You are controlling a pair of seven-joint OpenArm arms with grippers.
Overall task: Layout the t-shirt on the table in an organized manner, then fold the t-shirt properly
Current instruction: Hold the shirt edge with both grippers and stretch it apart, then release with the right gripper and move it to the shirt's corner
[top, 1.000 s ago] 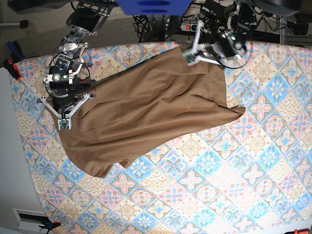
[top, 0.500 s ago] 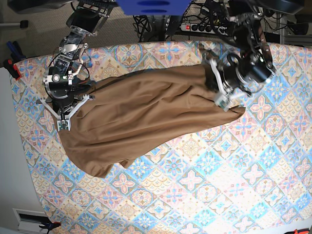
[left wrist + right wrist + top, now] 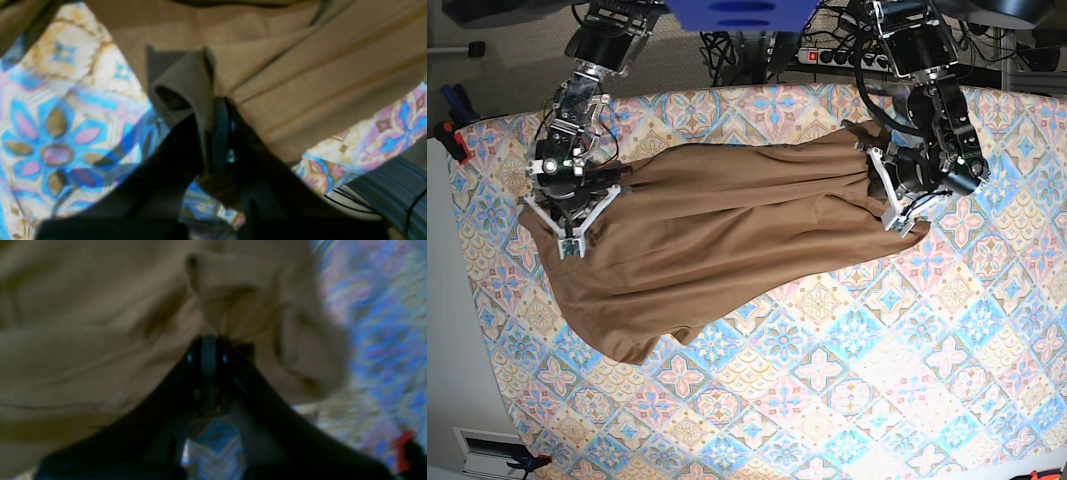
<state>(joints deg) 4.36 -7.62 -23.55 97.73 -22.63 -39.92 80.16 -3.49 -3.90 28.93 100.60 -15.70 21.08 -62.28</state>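
Note:
The tan-brown t-shirt [image 3: 727, 230] lies crumpled in a slanted band across the far half of the patterned table [image 3: 877, 380]. My left gripper [image 3: 893, 218] is at the shirt's right end, shut on a fold of its edge. The left wrist view shows that fold [image 3: 186, 90] pinched in the gripper [image 3: 210, 130]. My right gripper [image 3: 573, 240] is at the shirt's left end, shut on the cloth. The right wrist view shows bunched fabric [image 3: 233, 296] held at the gripper's tips [image 3: 208, 340]. No label shows.
A power strip with cables [image 3: 827, 57] lies behind the table's far edge. A red-tipped clamp [image 3: 452, 140] sits off the table's left corner. The table's left edge runs next to a white surface [image 3: 447, 330]. A shirt sleeve corner [image 3: 632, 350] points toward the front.
My left gripper has swung from the far table edge down and right, dragging the shirt's far corner with it. My right gripper has shifted slightly toward the far side with its cloth.

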